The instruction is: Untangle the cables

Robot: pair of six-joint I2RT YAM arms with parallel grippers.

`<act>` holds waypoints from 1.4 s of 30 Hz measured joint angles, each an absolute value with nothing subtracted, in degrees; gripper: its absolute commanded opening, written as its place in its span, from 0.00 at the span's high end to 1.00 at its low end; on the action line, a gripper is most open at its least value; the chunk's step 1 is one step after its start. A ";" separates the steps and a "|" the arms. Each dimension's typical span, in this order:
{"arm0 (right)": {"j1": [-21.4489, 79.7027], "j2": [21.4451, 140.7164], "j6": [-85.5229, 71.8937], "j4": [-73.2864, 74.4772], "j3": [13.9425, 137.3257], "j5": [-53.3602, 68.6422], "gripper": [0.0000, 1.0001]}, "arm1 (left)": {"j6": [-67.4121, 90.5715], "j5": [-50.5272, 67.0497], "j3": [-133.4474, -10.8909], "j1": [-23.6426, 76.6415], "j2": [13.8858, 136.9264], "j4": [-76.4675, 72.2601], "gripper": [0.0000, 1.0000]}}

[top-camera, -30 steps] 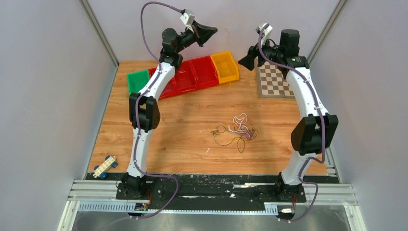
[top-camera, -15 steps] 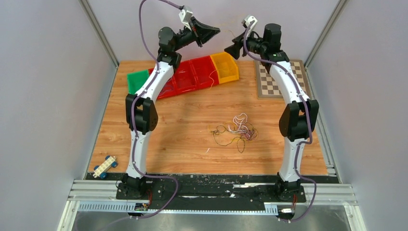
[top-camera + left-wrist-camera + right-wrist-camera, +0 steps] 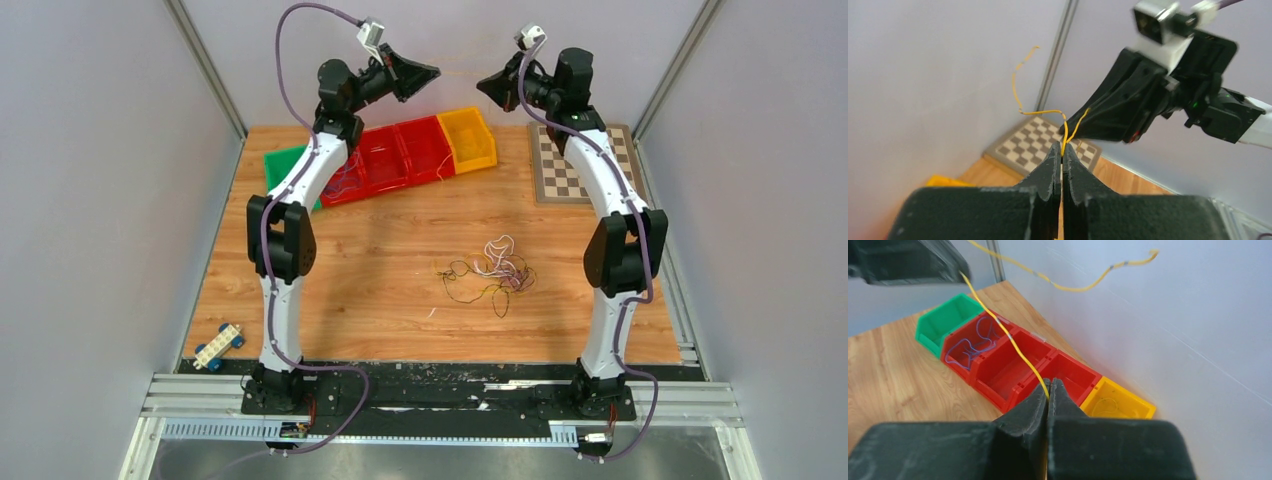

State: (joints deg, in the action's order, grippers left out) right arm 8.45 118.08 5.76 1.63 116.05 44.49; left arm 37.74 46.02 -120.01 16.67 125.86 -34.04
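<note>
wire work is up in the air here: your left gripper is clamped shut on a yellow wire. your right gripper is pinched shut on the same strand, almost tip to tip with the other at the top centre of the overhead view. held that high above the table, the strand hangs free of everything else. that reads as the reason for the lift: 2 close grips let you draw it straight and check that it is 1 separate wire. a loose tail curls toward the upper left of the left wrist view, so that grip is not at the very end.

the tangle of the other wires lies on the table at the centre of the overhead view, well apart from both grippers. the bins sit in a row at the upper centre. a red bin holds a purple wire and the yellow bin a thin yellow one. it looks as if colours are sorted there, so this strand probably belongs in the yellow one.

no brand, label or writing can be read in any view.
</note>
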 measured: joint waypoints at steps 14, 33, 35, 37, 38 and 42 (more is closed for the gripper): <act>8.03 116.79 -17.58 -10.68 115.31 46.65 1.00 | 56.10 56.07 -117.38 21.39 127.70 -29.80 0.99; 5.65 117.75 -13.69 -11.90 114.65 39.70 1.00 | 48.56 56.05 -99.02 1.69 114.61 -19.94 0.00; 5.69 119.02 -12.21 -12.36 115.28 37.21 1.00 | 45.65 55.00 -96.64 -0.03 111.15 -18.41 0.00; 5.82 120.84 -10.59 -13.56 115.83 34.83 1.00 | 42.68 54.28 -94.67 -0.62 107.83 -17.26 0.00; 5.89 122.13 -9.45 -14.02 116.62 33.56 1.00 | 41.06 54.02 -93.82 -0.51 106.28 -16.60 0.00; 6.44 127.87 -3.38 -14.44 120.70 28.97 1.00 | 36.53 53.19 -91.53 0.25 102.67 -14.61 0.00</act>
State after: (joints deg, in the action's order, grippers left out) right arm 6.44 127.87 -3.38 -14.44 120.70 28.97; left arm 36.53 53.19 -91.53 0.25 102.67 -14.61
